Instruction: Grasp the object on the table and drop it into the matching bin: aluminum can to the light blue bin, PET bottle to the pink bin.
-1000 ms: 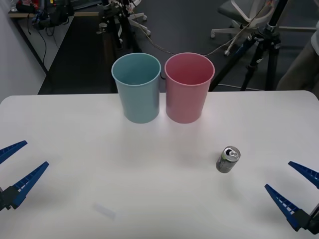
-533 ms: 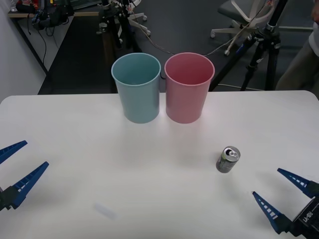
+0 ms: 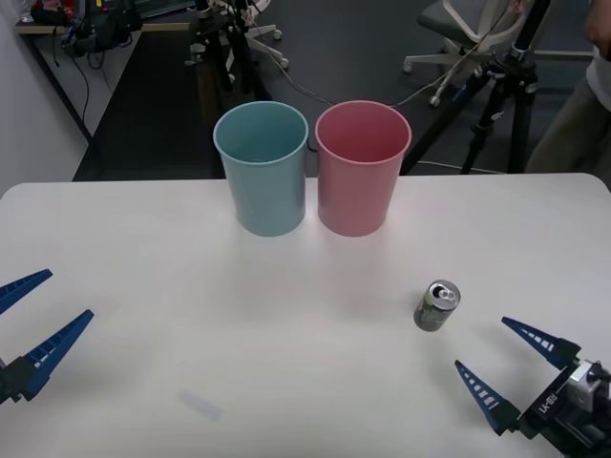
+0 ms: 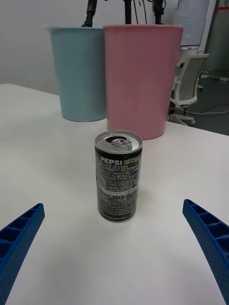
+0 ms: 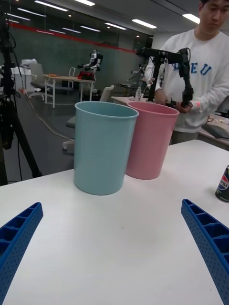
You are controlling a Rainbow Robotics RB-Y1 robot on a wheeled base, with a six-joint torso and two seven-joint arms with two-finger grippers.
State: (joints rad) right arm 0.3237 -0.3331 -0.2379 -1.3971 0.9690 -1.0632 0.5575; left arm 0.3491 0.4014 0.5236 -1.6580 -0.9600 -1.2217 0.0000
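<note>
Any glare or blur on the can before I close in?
Right wrist view: can sharp, label readable, slight shine on its lid, right end effector open short of it. Front view: can small, lid glinting, soft shadows on the table.

can (image 5: 223, 185): cut by left wrist frame edge | right gripper (image 3: 512, 365): body cropped at front-view corner | can small print (image 4: 117, 183): unreadable

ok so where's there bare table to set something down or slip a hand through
The widest bare stretch of the table runs from the light blue bin toward the left tool, which is open. The middle, in front of both bins, is bare too. It is tighter near the aluminum can, with the open right tool just in front of it. The pink bin and blue bin stand nearly touching.
</note>
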